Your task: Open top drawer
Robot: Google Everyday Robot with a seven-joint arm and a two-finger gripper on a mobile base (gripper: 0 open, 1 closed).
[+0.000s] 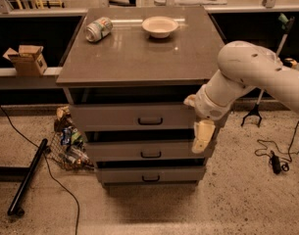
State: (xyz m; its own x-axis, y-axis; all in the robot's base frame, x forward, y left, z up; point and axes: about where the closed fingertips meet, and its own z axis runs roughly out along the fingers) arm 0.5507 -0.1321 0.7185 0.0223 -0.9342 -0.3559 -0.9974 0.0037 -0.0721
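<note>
Speckled flooring is spreading beneath a grey cabinet whose flat surface (139, 62) is carrying a tipped drink can (98, 29) and a pale bowl (160, 26). Just under that surface, the top drawer (114, 116) is sitting above two shorter drawers and is looking closed. Its front panel is facing the camera, its long axis is running left to right, and its small dark loop handle (150, 121) is lying level at the centre.

A white robot arm (252, 77) is reaching in from the right. The end effector (203, 137) is hanging at the cabinet's right edge, level with the top drawer and well apart from the handle. It is released.

By my judgement the approach is in hand. The next move is calling for travel left to the handle, a grip on it, then a straight pull toward the camera.
</note>
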